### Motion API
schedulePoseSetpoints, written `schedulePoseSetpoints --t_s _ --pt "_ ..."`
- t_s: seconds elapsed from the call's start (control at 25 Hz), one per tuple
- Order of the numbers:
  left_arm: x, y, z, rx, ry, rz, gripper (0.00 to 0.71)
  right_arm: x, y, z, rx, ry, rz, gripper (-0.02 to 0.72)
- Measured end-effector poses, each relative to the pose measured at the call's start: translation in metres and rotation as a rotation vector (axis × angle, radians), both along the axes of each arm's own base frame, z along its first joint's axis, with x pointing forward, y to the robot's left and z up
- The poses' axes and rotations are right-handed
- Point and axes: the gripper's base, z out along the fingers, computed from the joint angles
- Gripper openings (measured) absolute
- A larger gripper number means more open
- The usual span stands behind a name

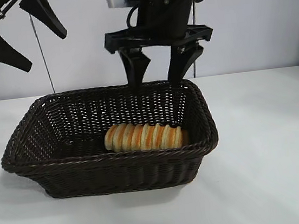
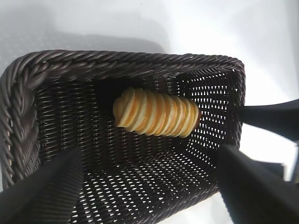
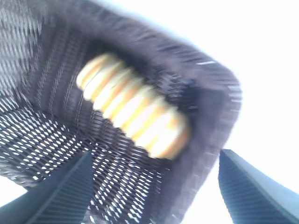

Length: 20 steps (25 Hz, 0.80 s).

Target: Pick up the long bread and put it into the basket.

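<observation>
Now the right gripper (image 1: 157, 67) is hanging empty, fingers spread, just above the basket (image 1: 30, 159); the long bread (image 1: 144, 136) is lying inside. Lifting straight clear of the rim is best, leaving the loaf undisturbed.

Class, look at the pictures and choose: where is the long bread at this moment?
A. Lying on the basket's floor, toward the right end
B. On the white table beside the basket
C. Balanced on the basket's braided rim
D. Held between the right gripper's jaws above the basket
A. The long bread lies on the floor of the basket, while the right gripper hangs above it with its jaws apart and empty.
</observation>
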Motion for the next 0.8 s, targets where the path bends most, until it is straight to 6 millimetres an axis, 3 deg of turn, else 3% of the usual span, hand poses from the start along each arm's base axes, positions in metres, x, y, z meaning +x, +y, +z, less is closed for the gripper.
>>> schedulePoseSetpoints --t_s 0.36,0.8 --pt "0.0 0.0 0.0 0.0 0.003 -0.002 0.571 0.016 -0.049 0.031 0.06 -0.028 -0.122 0.54" --pt "0.0 0.0 0.0 0.0 0.003 -0.002 0.571 0.016 -0.053 0.034 0.081 -0.025 -0.133 0.54"
